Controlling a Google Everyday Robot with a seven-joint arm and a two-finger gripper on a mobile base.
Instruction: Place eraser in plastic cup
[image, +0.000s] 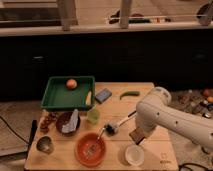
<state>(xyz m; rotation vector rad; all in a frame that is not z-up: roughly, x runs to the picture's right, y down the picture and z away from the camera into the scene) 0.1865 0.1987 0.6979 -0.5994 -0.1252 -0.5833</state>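
Observation:
A blue-grey block that looks like the eraser (103, 95) lies on the wooden table (150, 90), just right of the green tray (55, 100). A small green plastic cup (93, 115) stands upright in front of the tray. My gripper (136, 136) hangs from the white arm (165, 112) low over the right part of the table. It is well to the right of the cup and nearer than the eraser, touching neither.
An orange (71, 83) sits in the tray. A green pepper (130, 93), a brush (116, 126), an orange bowl (91, 149), a clear round container (134, 155), a metal cup (45, 145) and a dark bowl (66, 125) are on the table.

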